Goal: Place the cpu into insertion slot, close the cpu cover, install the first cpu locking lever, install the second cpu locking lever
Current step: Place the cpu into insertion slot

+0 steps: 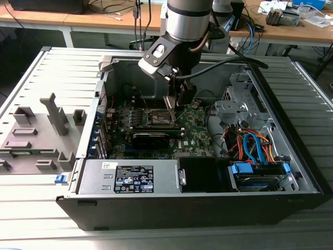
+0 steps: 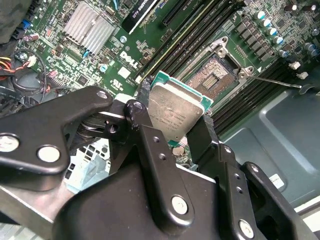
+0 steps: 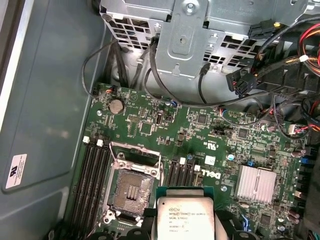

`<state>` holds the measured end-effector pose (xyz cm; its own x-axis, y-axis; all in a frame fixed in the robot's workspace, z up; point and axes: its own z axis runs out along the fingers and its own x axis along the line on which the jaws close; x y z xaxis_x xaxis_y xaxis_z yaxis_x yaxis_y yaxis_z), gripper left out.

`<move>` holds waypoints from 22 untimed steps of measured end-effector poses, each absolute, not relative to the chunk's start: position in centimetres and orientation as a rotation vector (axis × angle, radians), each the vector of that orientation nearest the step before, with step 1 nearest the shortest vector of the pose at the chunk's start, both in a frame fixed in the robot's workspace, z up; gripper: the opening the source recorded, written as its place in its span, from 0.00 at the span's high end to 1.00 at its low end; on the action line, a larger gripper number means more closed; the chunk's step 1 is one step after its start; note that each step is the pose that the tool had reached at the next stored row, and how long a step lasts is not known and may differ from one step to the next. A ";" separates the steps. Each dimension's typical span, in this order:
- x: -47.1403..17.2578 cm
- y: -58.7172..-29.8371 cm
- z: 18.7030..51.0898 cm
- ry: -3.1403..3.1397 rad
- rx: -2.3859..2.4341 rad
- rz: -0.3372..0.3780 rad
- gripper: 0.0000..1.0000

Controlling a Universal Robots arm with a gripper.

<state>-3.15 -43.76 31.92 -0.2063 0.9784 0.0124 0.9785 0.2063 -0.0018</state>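
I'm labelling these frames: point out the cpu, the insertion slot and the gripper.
cpu (image 2: 175, 112), second wrist view, metal face.
insertion slot (image 3: 131, 192), first wrist view, dark centre.
gripper (image 2: 170, 127), second wrist view, between fingertips.

Findings on finish: the cpu (image 3: 185, 217) had a dull silvery metal face, lightly scuffed, over a green board edge. The end effector (image 2: 172, 122) was smooth matt black with bright metal pin heads. The insertion slot (image 3: 131, 192) showed a dark brownish-gold centre inside a grey metal rim. The motherboard (image 3: 150, 125) was semi-gloss green, its heatsink (image 3: 256, 182) bare finned metal. The case wall (image 3: 45, 100) was matt grey sheet metal.
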 end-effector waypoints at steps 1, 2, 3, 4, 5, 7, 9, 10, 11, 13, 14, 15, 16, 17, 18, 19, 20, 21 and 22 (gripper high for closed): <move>-3.2 -43.8 31.9 -2.429 -1.976 -0.010 0.45; -3.2 -43.8 31.9 -2.423 -1.982 -0.010 0.45; -3.2 -43.8 31.9 -2.419 -1.988 -0.010 0.45; -3.2 -43.8 31.9 -2.413 -1.995 -0.010 0.45; -3.2 -43.8 31.9 -2.408 -2.002 -0.010 0.45; -3.2 -43.8 31.9 -2.402 -2.009 -0.009 0.45; -3.2 -43.8 31.9 -2.396 -2.016 -0.009 0.45; -3.2 -43.8 31.9 -2.393 -2.020 -0.009 0.45; -3.2 -43.8 31.9 -2.390 -2.024 -0.009 0.45; -3.2 -43.8 31.9 -2.383 -2.032 -0.009 0.45; -3.2 -43.8 31.9 -2.380 -2.035 -0.009 0.45; -3.2 -43.8 31.9 -2.377 -2.039 -0.009 0.45; -3.2 -43.8 31.9 -2.373 -2.045 -0.009 0.45; -3.2 -43.8 31.8 -2.368 -2.050 -0.009 0.45; -3.2 -43.8 31.8 -2.363 -2.056 -0.008 0.45; -3.2 -43.8 31.8 -2.360 -2.060 -0.008 0.45; -3.2 -43.8 31.8 -2.357 -2.063 -0.008 0.45; -3.2 -43.8 31.8 -2.353 -2.067 -0.008 0.45; -3.2 -43.8 31.8 -2.351 -2.070 -0.008 0.45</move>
<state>-3.15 -43.76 31.83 -0.1263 0.9919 0.0104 0.9920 0.1263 -0.0021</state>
